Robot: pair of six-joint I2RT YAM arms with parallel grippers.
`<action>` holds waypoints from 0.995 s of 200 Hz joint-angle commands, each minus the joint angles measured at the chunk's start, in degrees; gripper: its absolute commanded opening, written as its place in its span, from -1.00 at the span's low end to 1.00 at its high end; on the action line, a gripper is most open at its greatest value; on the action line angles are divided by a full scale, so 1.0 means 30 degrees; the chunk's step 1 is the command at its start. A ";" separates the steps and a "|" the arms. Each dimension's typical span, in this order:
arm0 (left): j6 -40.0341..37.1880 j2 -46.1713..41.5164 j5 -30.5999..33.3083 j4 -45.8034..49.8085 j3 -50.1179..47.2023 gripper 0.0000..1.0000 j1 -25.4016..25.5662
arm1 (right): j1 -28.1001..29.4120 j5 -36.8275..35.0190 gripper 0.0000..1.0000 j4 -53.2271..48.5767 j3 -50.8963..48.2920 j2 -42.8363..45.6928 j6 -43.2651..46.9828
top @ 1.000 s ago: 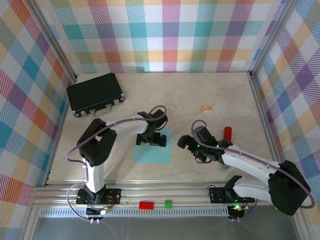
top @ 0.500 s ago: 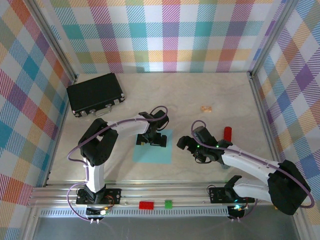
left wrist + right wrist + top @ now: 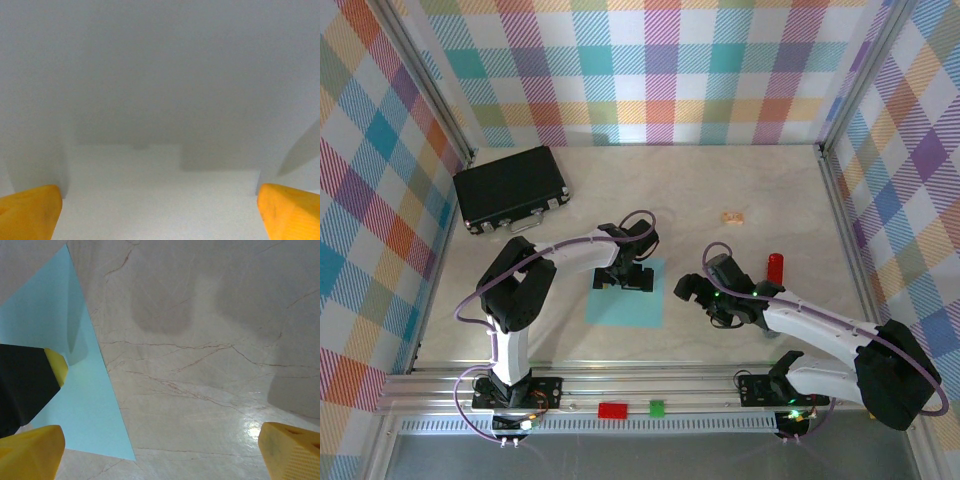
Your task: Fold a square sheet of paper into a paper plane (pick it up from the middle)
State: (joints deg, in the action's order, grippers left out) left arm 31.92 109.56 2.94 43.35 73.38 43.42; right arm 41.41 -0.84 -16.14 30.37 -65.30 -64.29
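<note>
At the far-left corner of the counter sits a black case, which has no part in this step. The left arm reaches over the square sheet of paper, which lies flat and unfolded on the counter, toward the near edge and a little left of the middle. The left jaws are down over the sheet's far half and wide apart, holding nothing. The right jaws hang just beside the sheet's right edge, equally wide and empty. A tan scrap and a red-tipped marker lie further right, apart from the sheet.

We judge this to be the opening step: taking up the sheet from its middle, with no crease made yet. The next move calls for the left jaws to close gently enough to pinch up thin paper without crumpling it.

The top view gives us the layout. The left wrist view adds pale paper close beneath its yellow fingertips. The right wrist view shows the sheet's right edge flat against the marbled counter. It also shows one left fingertip on or just above the paper; we cannot tell which.
</note>
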 commanded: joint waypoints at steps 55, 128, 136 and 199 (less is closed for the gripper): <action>-0.0259 0.1462 0.0419 0.0123 -0.1020 1.00 0.0395 | -0.0033 0.0183 0.98 0.0007 -0.0608 -0.0090 -0.0586; -0.0143 0.1713 -0.0100 -0.0453 -0.1346 0.95 0.0461 | -0.0033 0.0134 0.98 -0.0229 -0.0576 0.0273 -0.0696; -0.0125 0.1705 -0.0273 -0.0554 -0.1372 0.95 0.0440 | -0.0026 0.0133 0.98 -0.0297 -0.0588 0.0315 -0.0690; 0.0023 0.1626 -0.0716 -0.0967 -0.1547 0.91 0.0442 | -0.0033 -0.0020 0.98 -0.0562 -0.0808 0.0870 -0.0892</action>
State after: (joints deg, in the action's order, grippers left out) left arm 31.90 109.97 3.36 41.76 72.20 44.12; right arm 41.43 -0.84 -16.32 28.82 -63.75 -65.80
